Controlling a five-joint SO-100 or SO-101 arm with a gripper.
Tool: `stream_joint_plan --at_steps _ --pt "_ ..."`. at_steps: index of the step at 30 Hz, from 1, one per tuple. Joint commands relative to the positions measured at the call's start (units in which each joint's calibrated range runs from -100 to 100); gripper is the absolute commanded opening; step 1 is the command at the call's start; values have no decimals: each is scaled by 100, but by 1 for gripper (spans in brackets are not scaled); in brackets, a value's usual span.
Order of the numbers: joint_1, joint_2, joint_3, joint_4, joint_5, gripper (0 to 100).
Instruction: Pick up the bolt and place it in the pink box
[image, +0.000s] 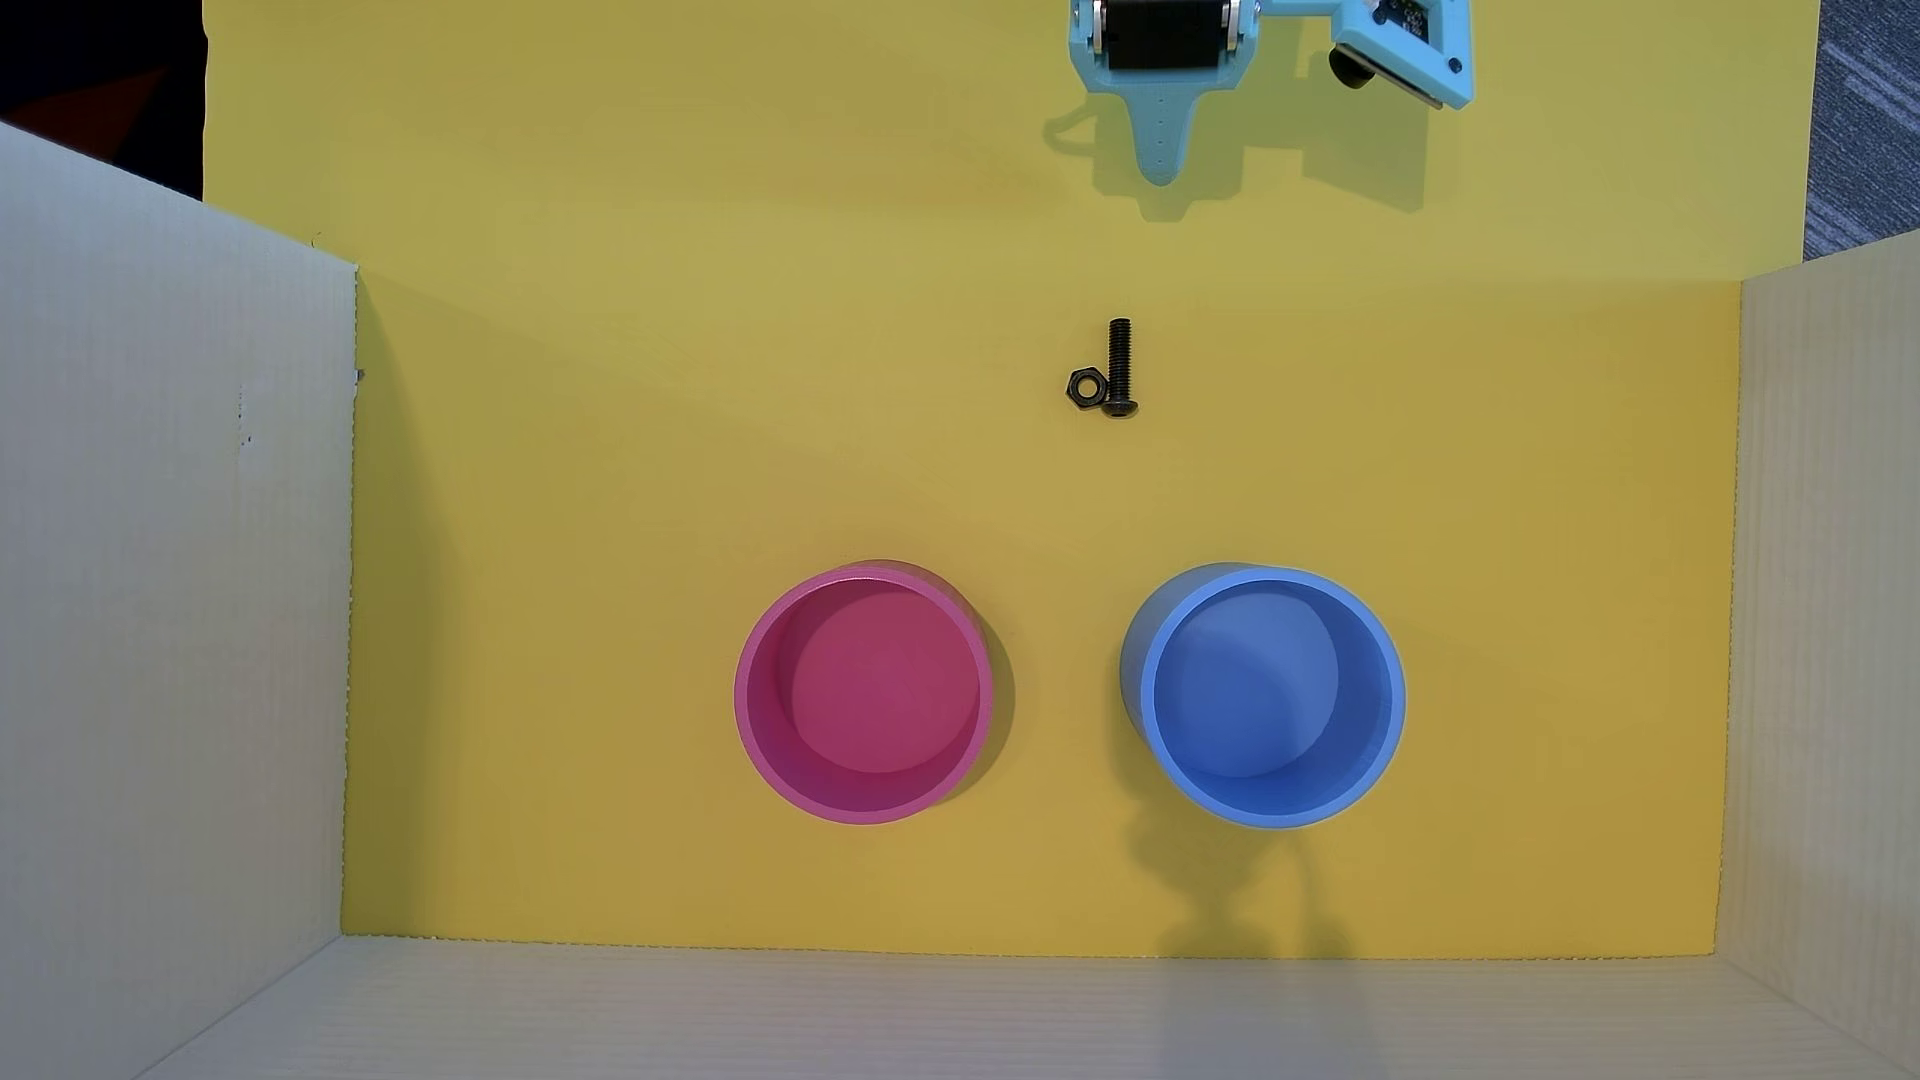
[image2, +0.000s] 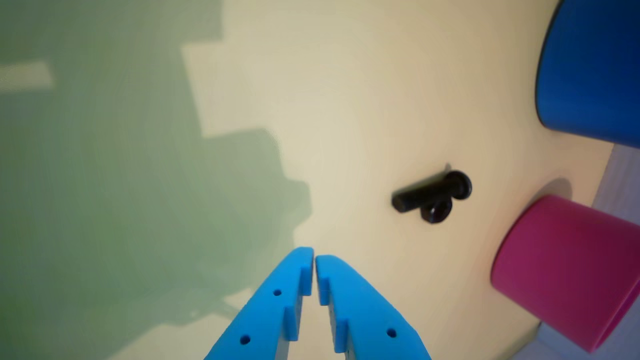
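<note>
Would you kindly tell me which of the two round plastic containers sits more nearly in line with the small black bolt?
The round blue plastic container; in the overhead view the black bolt lies above its left edge, while the round pink container sits off to the left.

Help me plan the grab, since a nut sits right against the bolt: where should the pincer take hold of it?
Grip the bolt on its bare threaded shaft, coming straight down. It lies flat, and the nut touches it only near the head, so the shaft's far half looks free. The pincer is shut and must open first.
</note>
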Motion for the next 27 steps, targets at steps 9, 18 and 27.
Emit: stream_joint_plan --at_steps 9,18,27 --pt "36 -9 -74 -14 9 1" --pt "36 -9 -65 -40 14 1" --pt "36 -9 -47 -203 14 1"
